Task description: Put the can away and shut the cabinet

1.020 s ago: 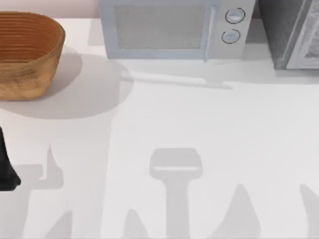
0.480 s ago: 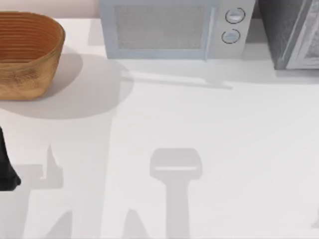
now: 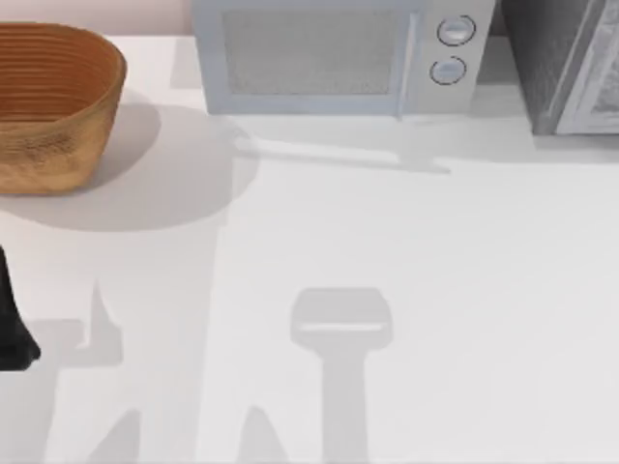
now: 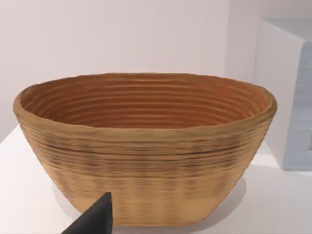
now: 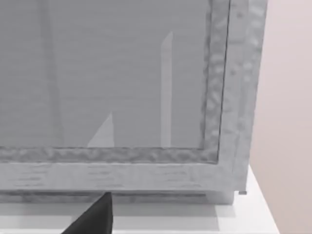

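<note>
One gripper (right) (image 5: 97, 217) faces the cabinet (image 5: 146, 97), seemingly close.

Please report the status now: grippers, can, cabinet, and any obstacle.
Left gripper parked at table's left edge, facing the wicker basket. Right gripper fingertip close before the cabinet door. Microwave beside cabinet.

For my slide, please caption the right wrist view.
Right arm's fingers facing the cabinet and its framed door.
</note>
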### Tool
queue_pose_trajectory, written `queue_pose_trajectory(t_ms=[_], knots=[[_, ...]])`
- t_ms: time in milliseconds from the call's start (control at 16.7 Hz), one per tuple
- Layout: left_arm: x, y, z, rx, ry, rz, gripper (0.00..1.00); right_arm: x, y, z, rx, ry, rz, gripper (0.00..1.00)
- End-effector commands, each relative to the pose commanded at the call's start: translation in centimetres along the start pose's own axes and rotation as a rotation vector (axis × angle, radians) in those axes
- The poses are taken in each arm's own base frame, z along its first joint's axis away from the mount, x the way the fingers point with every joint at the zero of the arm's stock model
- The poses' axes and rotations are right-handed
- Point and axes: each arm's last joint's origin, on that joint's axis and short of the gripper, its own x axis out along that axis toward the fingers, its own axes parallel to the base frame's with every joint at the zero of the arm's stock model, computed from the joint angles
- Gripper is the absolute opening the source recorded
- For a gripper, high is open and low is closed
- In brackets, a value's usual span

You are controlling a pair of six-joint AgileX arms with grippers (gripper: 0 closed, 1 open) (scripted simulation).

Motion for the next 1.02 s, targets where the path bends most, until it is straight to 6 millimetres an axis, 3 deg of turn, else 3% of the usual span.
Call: queue_pose_trajectory(t_ms=[240,480,780,1020], knots=[[0.0,0.0,0.0,0.0,0.0,0.0,1.0,0.6,-1.1,1.1,-0.001,-0.001,0.006,1.0],[0.0,0.0,0.0,0.0,0.0,0.0,1.0,2.2,-4.4,5.3,-0.002,-0.001,0.008,1.0],[0.0,0.0,0.0,0.0,0.0,0.0,1.0,3.4,-7.4,14.7,0.024,0.015,0.0,1.0],[0.0,0.0,0.0,0.0,0.0,0.0,1.0,2.9,-6.5,23.6,0.042,0.024,-0.004,1.0]])
